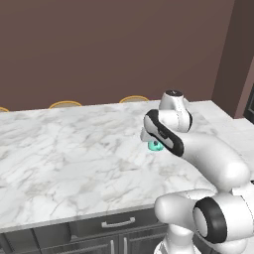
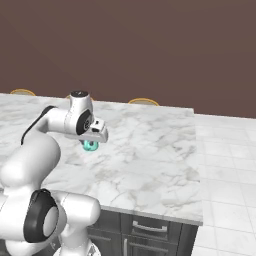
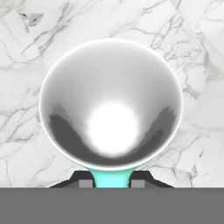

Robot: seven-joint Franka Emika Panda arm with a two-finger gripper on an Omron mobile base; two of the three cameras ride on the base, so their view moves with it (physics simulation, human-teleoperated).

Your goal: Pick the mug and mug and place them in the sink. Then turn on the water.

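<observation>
The teal mug (image 3: 109, 100) with its white inside faces the hand camera, mouth up, on or just above the marble counter (image 3: 26, 52). Its teal handle runs down between my two dark fingertips (image 3: 85, 182), which press against it on either side. My gripper (image 3: 111, 183) is shut on that handle. From the base cameras the teal mug (image 1: 155, 145) (image 2: 90, 145) peeks out under the white hand, near the middle right of the counter (image 1: 59, 158). The black mug, the sink and the faucet are out of view.
Yellow stool tops (image 1: 65, 104) (image 2: 143, 102) line the counter's far edge against a brown wall. Dark drawers (image 1: 118, 223) sit under the near edge. The counter ends at the right (image 2: 197, 165), with pale tiled floor (image 2: 225, 160) beyond.
</observation>
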